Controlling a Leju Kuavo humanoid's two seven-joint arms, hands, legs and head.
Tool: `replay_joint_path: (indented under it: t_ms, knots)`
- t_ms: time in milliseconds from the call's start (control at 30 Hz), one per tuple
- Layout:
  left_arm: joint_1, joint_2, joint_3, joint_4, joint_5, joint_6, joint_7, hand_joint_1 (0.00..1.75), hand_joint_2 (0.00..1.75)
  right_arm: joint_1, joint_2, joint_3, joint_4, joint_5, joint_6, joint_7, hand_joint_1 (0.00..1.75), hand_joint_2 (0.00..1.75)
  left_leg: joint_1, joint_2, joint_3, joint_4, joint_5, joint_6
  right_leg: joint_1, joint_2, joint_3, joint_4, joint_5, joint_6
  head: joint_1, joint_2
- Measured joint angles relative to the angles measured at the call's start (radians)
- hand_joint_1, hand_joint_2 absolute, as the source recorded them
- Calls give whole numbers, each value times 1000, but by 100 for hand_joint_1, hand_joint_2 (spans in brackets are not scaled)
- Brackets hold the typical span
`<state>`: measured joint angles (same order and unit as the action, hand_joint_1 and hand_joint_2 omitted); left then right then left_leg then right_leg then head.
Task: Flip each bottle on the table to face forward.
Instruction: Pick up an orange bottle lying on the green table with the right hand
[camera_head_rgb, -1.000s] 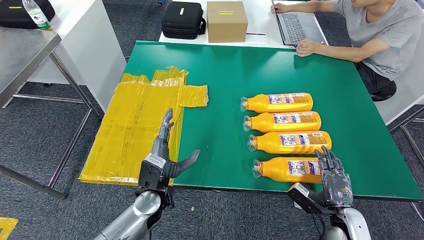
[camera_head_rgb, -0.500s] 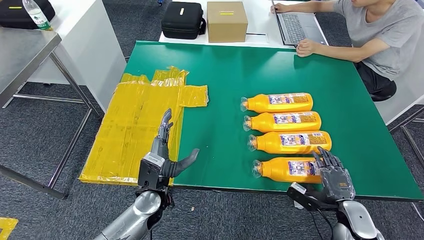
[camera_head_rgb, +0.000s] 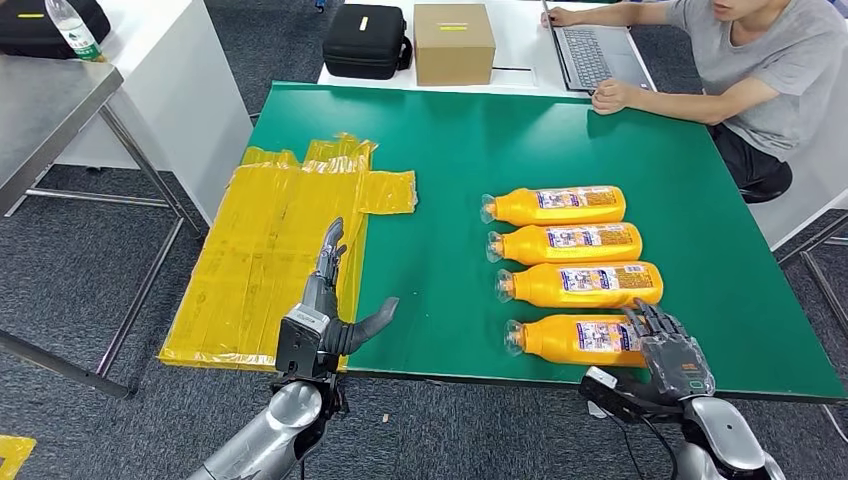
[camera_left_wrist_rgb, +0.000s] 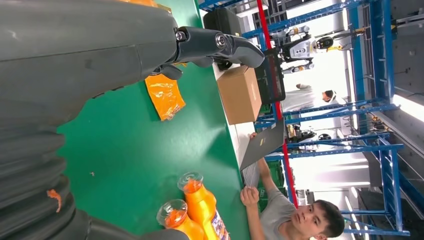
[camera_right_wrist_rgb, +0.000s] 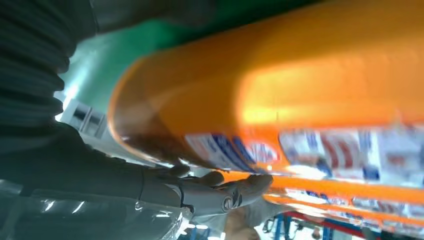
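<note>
Head view. Four orange bottles lie on their sides on the green desk (camera_head_rgb: 450, 140), in one column running away from the right robot hand (camera_head_rgb: 668, 350). Every bottle has its long axis across the desk, cap end toward the left robot hand's (camera_head_rgb: 325, 310) side and base toward the right robot hand's side.

- Nearest bottle (camera_head_rgb: 575, 340): the fingers of the right robot hand lie over its base end; whether they grip it cannot be told here.
- Second bottle (camera_head_rgb: 580, 284): just beyond the fingertips of the right robot hand.
- Third bottle (camera_head_rgb: 566, 243) and fourth bottle (camera_head_rgb: 553, 205): progressively farther from that hand.

The left robot hand hangs at the near desk edge, holding nothing, fingers extended and thumb spread toward the bottles. One yellow sheet (camera_head_rgb: 280, 250) lies under and beyond its fingers. Far beyond both hands stand one black case (camera_head_rgb: 366, 40), one cardboard box (camera_head_rgb: 453, 42) and one laptop (camera_head_rgb: 590, 50), with one person (camera_head_rgb: 760, 70) seated there.

Left wrist view. The left robot hand (camera_left_wrist_rgb: 100, 55) is spread and empty. Two bottle caps (clear, orange behind them) face the camera (camera_left_wrist_rgb: 190, 182) (camera_left_wrist_rgb: 172, 215).

Right wrist view. The nearest bottle (camera_right_wrist_rgb: 300, 95) runs lengthwise away from the right robot hand (camera_right_wrist_rgb: 125, 185), whose fingers (camera_right_wrist_rgb: 220, 192) lie along its label side. Full closure cannot be told.
</note>
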<state>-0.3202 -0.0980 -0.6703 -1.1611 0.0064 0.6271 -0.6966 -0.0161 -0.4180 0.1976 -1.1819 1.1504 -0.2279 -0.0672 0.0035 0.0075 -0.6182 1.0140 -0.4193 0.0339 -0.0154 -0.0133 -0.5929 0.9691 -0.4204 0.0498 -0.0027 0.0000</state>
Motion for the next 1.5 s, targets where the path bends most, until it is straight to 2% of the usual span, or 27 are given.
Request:
replay_joint_path:
  t_ms: [233,467,700,1033,1300,1500]
  knots:
    - [0,-1,0,0,1,4,-2,0,175,-3,-15,-11,5,-93,35,-46,175,175,0,0,1,0,0,0,0,0,1,0,0,0,0,0]
    - [-1,-1,0,0,-1,21,-2,0,175,-2,7,-47,27,-187,37,-122,175,175,0,0,1,0,0,0,0,0,1,0,0,0,0,0]
    - [-1,-1,0,0,-4,25,-2,0,175,-4,20,-69,76,-268,-44,-198,175,175,0,0,1,0,0,0,0,0,1,0,0,0,0,0]
    - [-2,-3,0,0,-6,29,-2,0,175,-12,32,-78,109,-308,-80,-223,175,175,0,0,1,0,0,0,0,0,1,0,0,0,0,0]
    - [-4,-5,0,-19,14,38,-3,0,175,4,92,-108,121,-601,-215,-412,175,175,0,0,0,0,0,0,1,0,0,0,0,0,0,0]
    - [3,-20,0,-38,11,43,-3,0,175,1,127,-99,128,-678,-230,-443,175,175,0,0,-1,0,0,0,0,0,0,0,0,0,0,0]
